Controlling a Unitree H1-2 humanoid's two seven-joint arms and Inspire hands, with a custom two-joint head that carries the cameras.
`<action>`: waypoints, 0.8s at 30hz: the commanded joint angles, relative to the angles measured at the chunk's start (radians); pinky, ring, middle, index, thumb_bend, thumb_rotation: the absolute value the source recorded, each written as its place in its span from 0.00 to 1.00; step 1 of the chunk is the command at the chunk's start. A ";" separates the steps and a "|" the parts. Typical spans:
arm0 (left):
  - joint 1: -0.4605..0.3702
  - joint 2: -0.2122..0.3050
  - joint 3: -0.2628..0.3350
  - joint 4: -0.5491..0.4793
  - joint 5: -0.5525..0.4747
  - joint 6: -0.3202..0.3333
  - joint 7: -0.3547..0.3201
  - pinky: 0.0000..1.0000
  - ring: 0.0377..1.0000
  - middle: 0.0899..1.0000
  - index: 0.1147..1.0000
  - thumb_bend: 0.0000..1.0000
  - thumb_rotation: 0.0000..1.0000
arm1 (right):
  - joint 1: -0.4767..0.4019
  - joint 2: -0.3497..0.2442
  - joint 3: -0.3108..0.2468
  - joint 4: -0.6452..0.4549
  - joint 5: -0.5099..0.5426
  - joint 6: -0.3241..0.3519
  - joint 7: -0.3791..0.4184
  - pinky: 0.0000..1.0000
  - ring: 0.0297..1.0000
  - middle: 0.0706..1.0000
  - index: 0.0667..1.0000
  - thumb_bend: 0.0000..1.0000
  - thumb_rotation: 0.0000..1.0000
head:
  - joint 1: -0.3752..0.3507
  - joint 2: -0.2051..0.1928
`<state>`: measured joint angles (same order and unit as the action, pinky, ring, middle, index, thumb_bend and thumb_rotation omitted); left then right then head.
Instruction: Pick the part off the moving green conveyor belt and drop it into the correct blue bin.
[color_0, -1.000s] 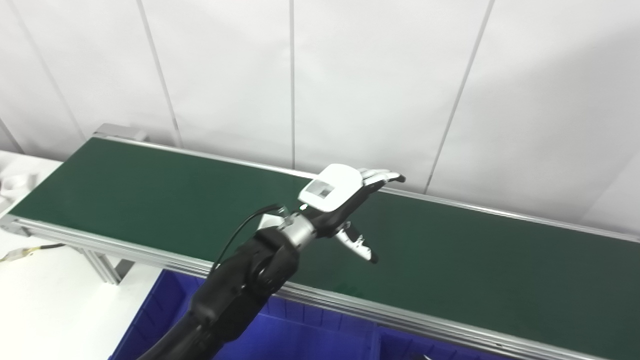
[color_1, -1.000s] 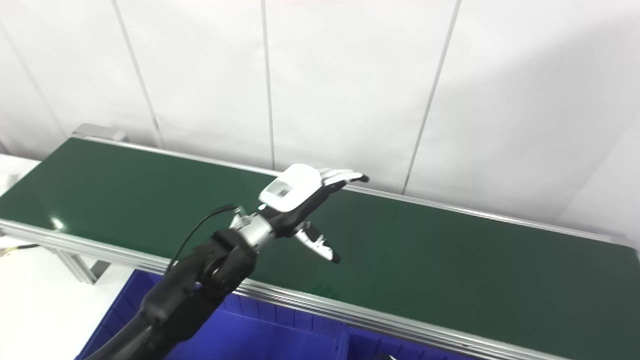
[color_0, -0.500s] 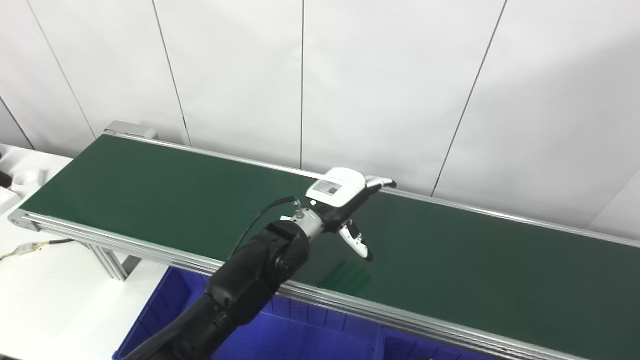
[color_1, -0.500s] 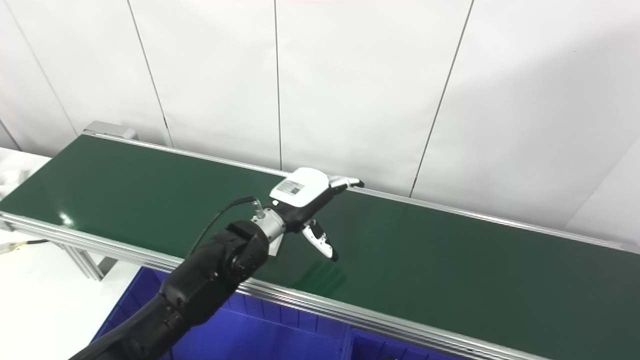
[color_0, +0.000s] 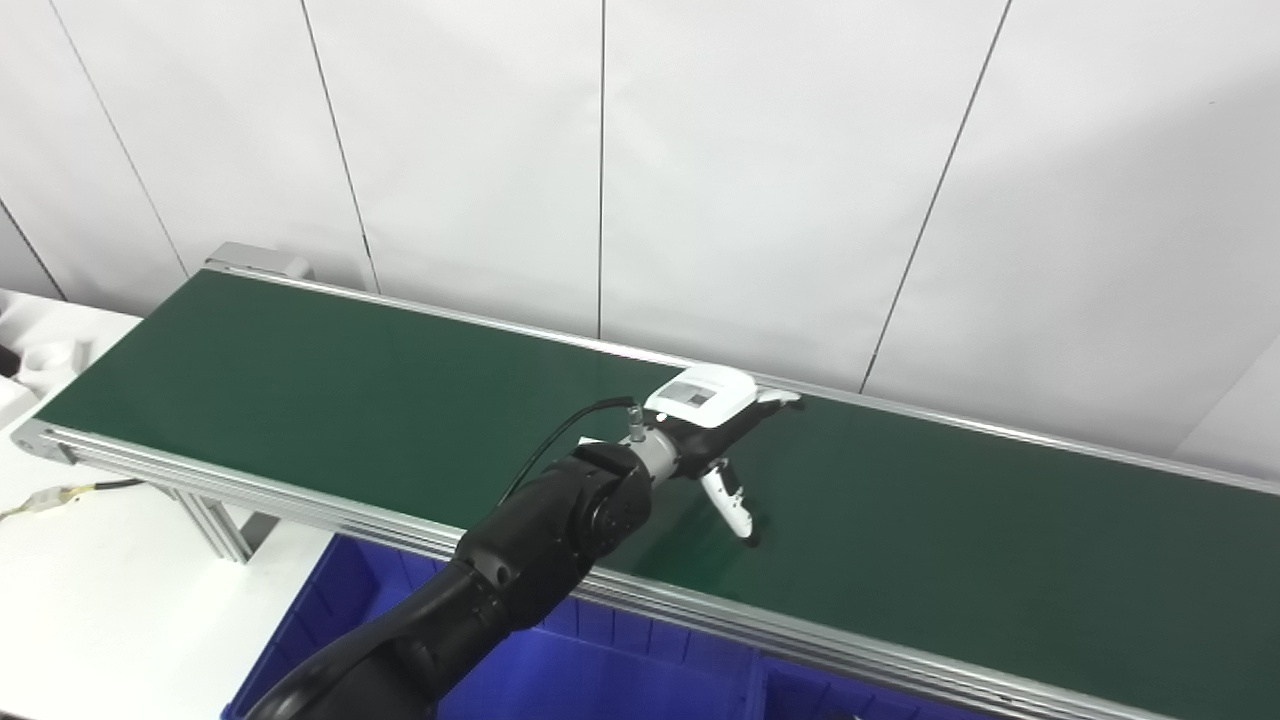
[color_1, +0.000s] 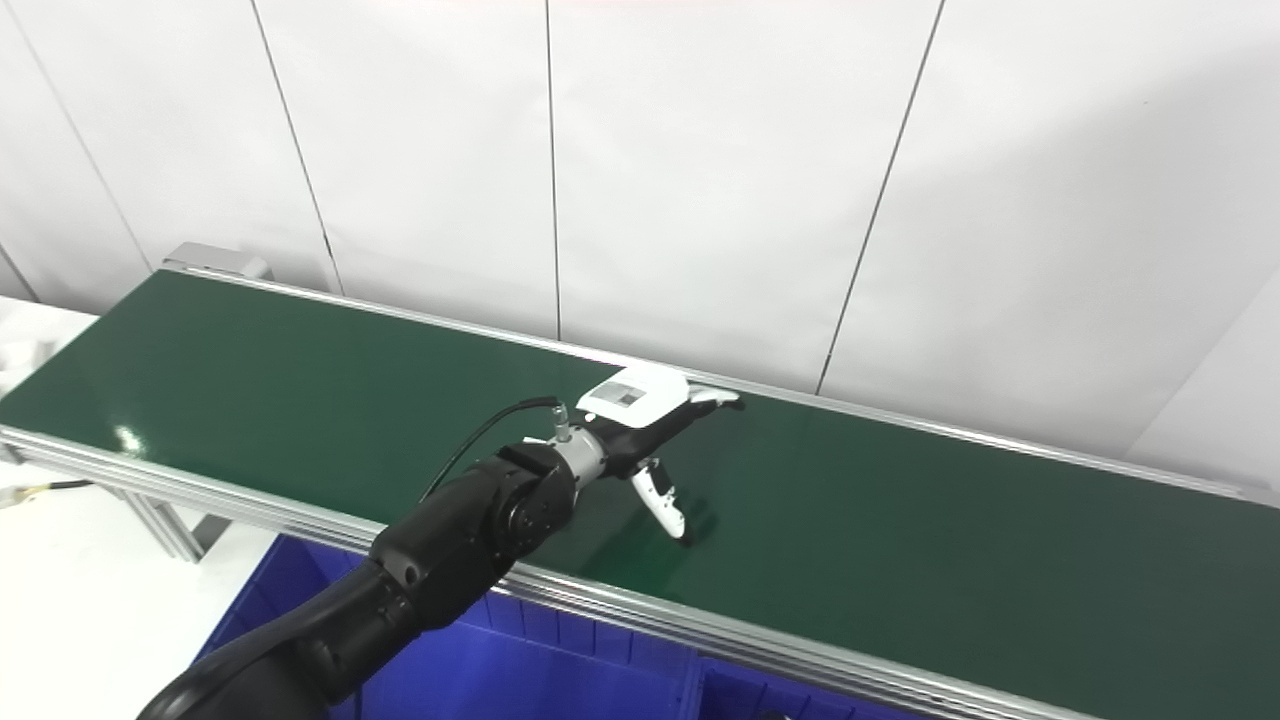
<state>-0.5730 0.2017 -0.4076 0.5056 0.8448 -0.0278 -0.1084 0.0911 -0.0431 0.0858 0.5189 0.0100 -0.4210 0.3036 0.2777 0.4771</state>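
Left hand (color_0: 715, 425) hovered spread and empty at frame centre, low over the green conveyor belt (color_0: 300, 380); blue bin (color_0: 560, 680) lower left.

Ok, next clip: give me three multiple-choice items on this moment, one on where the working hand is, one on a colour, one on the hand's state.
1. Where is the left hand?
A. Over the conveyor belt
B. Inside a bin
C. On the white table

2. What colour is the bin in front of the belt?
A. Red
B. Blue
C. Grey

3. What state is the left hand in?
A. Shut on a part
B. Shut on a cable
C. Open, holding nothing

Answers:
1 A, the hand reaches out above the green surface, near the far rail.
2 B, its walls below the near rail are blue.
3 C, thumb and fingers are spread apart and a white part shows on the belt.
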 joint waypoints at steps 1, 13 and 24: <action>-0.044 0.009 0.002 0.017 -0.003 -0.004 0.057 0.73 0.86 0.91 0.89 1.00 0.24 | -0.005 0.004 0.008 -0.030 -0.003 -0.049 -0.009 0.69 0.76 0.90 0.80 0.98 0.35 | -0.004 0.003; -0.053 0.032 -0.020 0.079 -0.023 0.014 0.048 0.72 0.88 0.91 0.89 1.00 0.22 | 0.004 0.001 0.017 -0.040 -0.001 -0.049 -0.013 0.70 0.77 0.91 0.80 0.97 0.35 | -0.014 0.008; -0.060 0.045 -0.034 0.087 -0.028 0.019 0.058 0.74 0.87 0.90 0.90 1.00 0.24 | 0.007 0.000 0.020 -0.041 -0.002 -0.049 -0.019 0.70 0.77 0.90 0.79 0.98 0.35 | -0.020 0.006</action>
<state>-0.5770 0.2345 -0.4462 0.6099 0.8170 -0.0203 -0.0698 0.1014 -0.0437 0.1038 0.5095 0.0056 -0.4210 0.2885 0.2577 0.4817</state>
